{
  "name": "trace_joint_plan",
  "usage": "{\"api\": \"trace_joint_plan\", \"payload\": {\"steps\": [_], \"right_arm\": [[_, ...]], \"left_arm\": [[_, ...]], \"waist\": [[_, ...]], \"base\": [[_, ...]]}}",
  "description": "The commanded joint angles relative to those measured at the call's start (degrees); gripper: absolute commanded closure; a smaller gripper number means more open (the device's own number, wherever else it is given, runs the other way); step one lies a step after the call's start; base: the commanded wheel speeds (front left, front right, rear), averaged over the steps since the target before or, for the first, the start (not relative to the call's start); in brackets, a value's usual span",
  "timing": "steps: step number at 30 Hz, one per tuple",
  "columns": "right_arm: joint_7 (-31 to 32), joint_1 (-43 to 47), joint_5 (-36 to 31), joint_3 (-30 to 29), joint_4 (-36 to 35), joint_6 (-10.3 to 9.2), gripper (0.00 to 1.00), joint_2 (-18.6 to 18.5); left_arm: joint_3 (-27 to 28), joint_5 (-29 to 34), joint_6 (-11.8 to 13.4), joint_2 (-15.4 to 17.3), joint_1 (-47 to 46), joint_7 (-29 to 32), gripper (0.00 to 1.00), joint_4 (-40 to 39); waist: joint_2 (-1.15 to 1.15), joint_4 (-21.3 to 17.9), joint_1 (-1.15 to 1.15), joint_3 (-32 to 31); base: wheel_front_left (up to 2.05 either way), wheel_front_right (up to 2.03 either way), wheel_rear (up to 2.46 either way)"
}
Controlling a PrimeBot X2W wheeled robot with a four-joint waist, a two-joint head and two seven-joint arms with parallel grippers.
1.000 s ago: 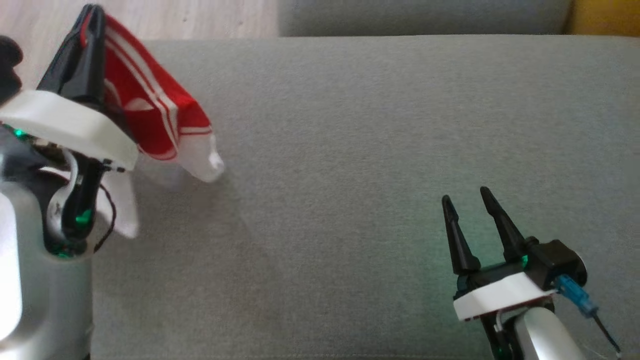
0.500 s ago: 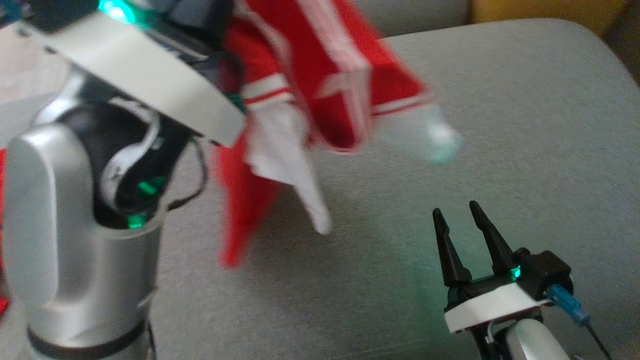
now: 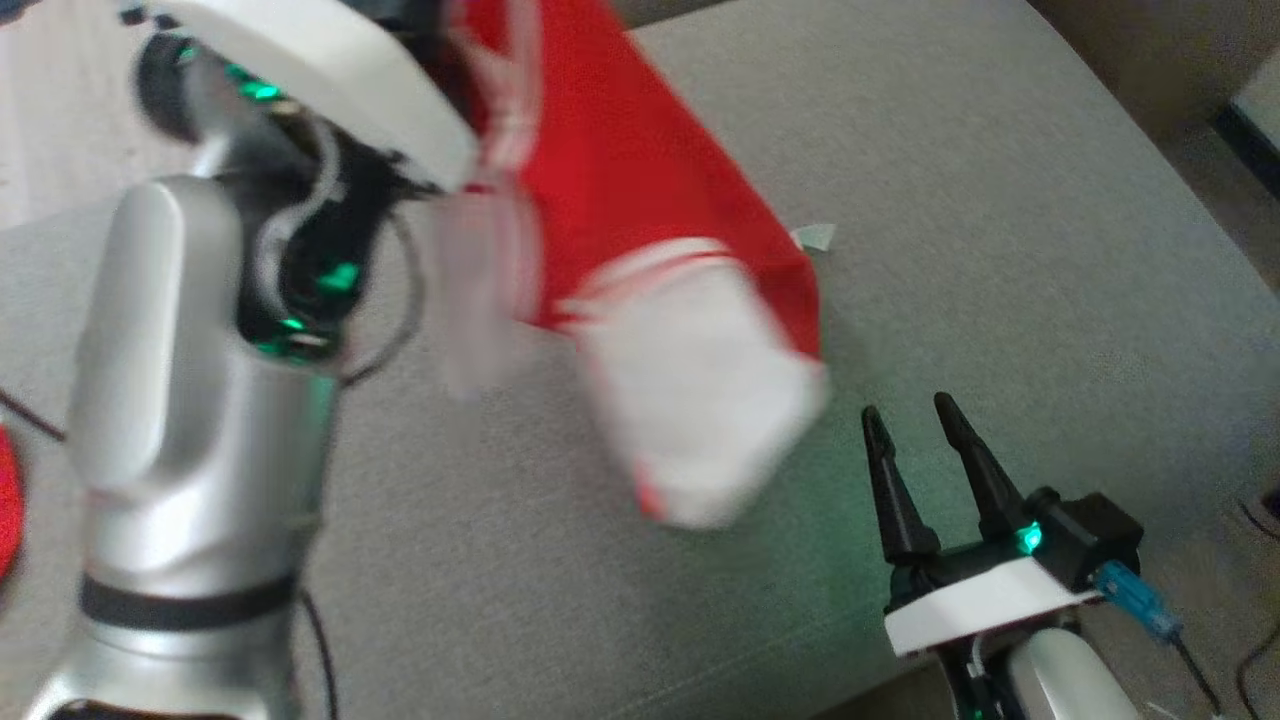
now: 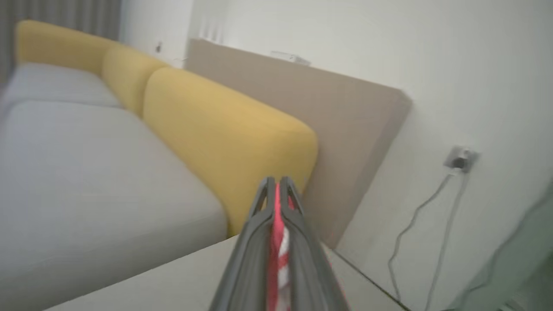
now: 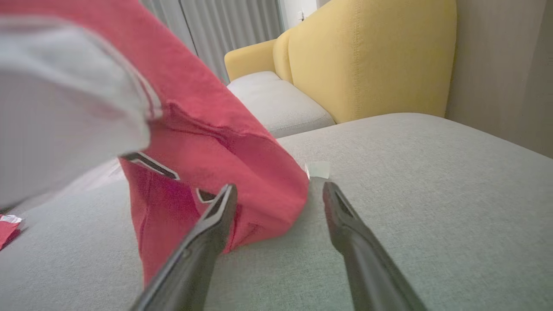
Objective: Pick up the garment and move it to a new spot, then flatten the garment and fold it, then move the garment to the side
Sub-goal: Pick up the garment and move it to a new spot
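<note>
Grey woven cushion [image 3: 1000, 200] | left fingers [image 4: 255, 246] pinch limp red-white garment [image 3: 640, 170] | right fingers [image 3: 893, 490] spread, empty

Head cam sits high over the big grey cushion [image 3: 1000, 200] and looks steeply down on it, near enough that the left arm [image 3: 170, 400] hogs that side of the cushion. Right wrist cam rides low, just above the cushion. It peers along the right tool [image 5: 278, 186], across the top toward the yellow backrest [image 5: 367, 56] beyond the cushion's far edge. Left wrist cam is well above the cushion, looking roughly level along the left tool [image 4: 276, 179], out past a cushion corner to that same backrest and the wall [image 4: 432, 65] behind it. Head and right wrist cams share the cushion top, the garment [image 3: 640, 170] over it and the right tool. Both wrist cams share the backrest.
</note>
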Motion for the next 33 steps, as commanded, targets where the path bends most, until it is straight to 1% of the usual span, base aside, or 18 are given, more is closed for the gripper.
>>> {"api": "trace_joint_plan", "payload": {"steps": [1, 4, 7, 9, 11, 14, 15, 16, 17, 21, 24, 27, 29, 32, 33], "right_arm": [[-0.63, -2.89, 0.39, 1.53, -2.03, 0.44, 0.00, 0.27], [-0.63, -3.30, 0.69, 1.77, -2.07, 0.44, 0.00, 0.28], [-0.63, -3.66, 0.86, 1.80, -2.00, 0.44, 0.00, 0.28], [-0.63, -3.85, 0.89, 1.86, -1.87, 0.44, 0.00, 0.28], [-0.63, -3.98, 0.90, 1.90, -1.77, 0.44, 0.00, 0.28], [-0.63, -3.93, 0.80, 1.46, -1.70, 0.44, 0.00, 0.28], [-0.63, -3.87, 0.68, 1.35, -1.61, 0.44, 0.00, 0.28], [-0.63, -3.81, 0.53, 1.37, -1.51, 0.44, 0.00, 0.28], [-0.63, -3.76, 0.41, 1.46, -1.44, 0.44, 0.00, 0.28], [-0.63, -3.49, 0.00, 1.31, -1.39, 0.44, 0.00, 0.28], [-0.63, -3.00, -0.51, 1.01, -1.40, 0.44, 0.00, 0.28], [-0.63, -2.08, -1.33, 0.49, -1.58, 0.44, 0.00, 0.28], [-0.63, -1.44, -2.11, -0.14, -1.97, 0.44, 0.00, 0.28], [-0.63, -0.38, -4.08, -1.66, -2.89, 0.44, 0.00, 0.28], [-0.63, -0.38, -4.08, -1.66, -2.89, 0.44, 0.00, 0.28]], "left_arm": [[3.47, 1.84, 0.60, 3.43, -3.82, -1.85, 1.00, 1.29], [6.07, 5.72, 2.15, 6.95, -4.29, -6.93, 1.00, 10.37], [8.46, 8.76, 4.37, 9.52, -4.46, -13.19, 1.00, 19.30], [9.75, 9.77, 5.73, 10.32, -4.32, -17.03, 1.00, 24.83], [9.85, 10.36, 5.76, 10.72, -3.98, -19.58, 1.00, 29.54], [9.90, 9.79, 4.85, 10.29, -3.47, -21.75, 1.00, 35.06], [9.89, 9.71, 4.65, 10.16, -3.32, -22.54, 0.85, 36.57], [9.82, 9.76, 4.56, 10.07, -3.11, -23.36, 0.59, 37.96], [9.72, 9.73, 4.35, 9.97, -2.91, -23.95, 0.00, 39.23], [8.71, 10.10, 3.14, 9.43, -1.87, -26.99, 0.00, 41.61], [8.28, 10.29, 2.64, 8.73, 0.14, -30.55, 0.00, 40.61], [8.29, 9.92, 2.33, 7.50, 4.08, -34.27, 0.00, 37.46], [8.17, 9.72, 2.17, 6.31, 7.67, -35.92, 0.00, 34.03], [7.53, 11.05, 3.12, 4.89, 14.45, -37.37, 0.00, 27.61], [7.53, 11.05, 3.12, 4.89, 14.45, -37.37, 0.00, 27.61]], "waist": [[0.00, -1.74, 0.00, 1.36], [0.00, -3.03, 0.00, 2.14], [0.00, -3.76, 0.00, 2.82], [0.00, -4.05, 0.00, 3.12], [0.00, -4.21, 0.00, 3.28], [0.00, -3.82, 0.00, 3.38], [0.00, -3.56, 0.00, 3.34], [0.00, -3.27, 0.00, 3.21], [0.00, -3.01, 0.00, 3.09], [0.00, -1.57, 0.00, 2.25], [0.00, -0.22, 0.00, 1.14], [0.00, 1.35, 0.00, -0.32], [0.00, 2.55, 0.00, -1.19], [0.00, 4.80, 0.00, -2.41], [0.00, 4.80, 0.00, -2.41]], "base": [[0.00, 0.00, 0.00], [0.00, 0.00, 0.00], [0.00, 0.00, 0.00], [0.00, 0.00, 0.00], [0.00, 0.00, 0.00], [0.00, 0.00, 0.00], [0.00, 0.00, 0.00], [0.00, 0.00, 0.00], [0.00, 0.00, 0.00], [0.00, 0.00, 0.00], [0.00, 0.00, 0.00], [0.00, 0.00, 0.00], [0.00, 0.00, 0.00], [0.00, 0.00, 0.00], [0.00, 0.00, 0.00]]}}
